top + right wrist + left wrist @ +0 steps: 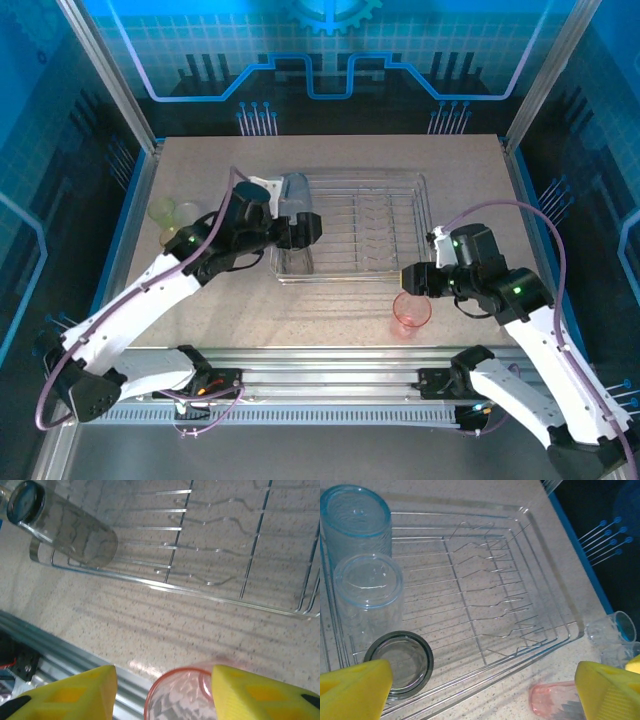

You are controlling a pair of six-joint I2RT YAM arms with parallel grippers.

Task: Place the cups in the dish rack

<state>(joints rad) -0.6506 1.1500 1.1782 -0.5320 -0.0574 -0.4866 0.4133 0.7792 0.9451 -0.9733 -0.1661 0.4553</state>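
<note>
The dish rack (390, 225) lies mid-table. A pale blue cup (355, 515), a clear cup (367, 585) and a smoky dark grey cup (400, 662) stand in a row at its left end. My left gripper (305, 228) hovers over that end, wide open, with nothing between its fingers (355, 687). A green, a clear and an amber cup sit on the table left of the rack. A pink cup (411, 313) stands in front of the rack's right end. My right gripper (162, 690) hovers above the pink cup (182, 697); neither finger touches it.
The table's near edge is an aluminium rail (330, 385), close in front of the pink cup. Tine rows (375, 225) run along the rack's middle and right. Blue frame walls (135, 190) border the table at the sides.
</note>
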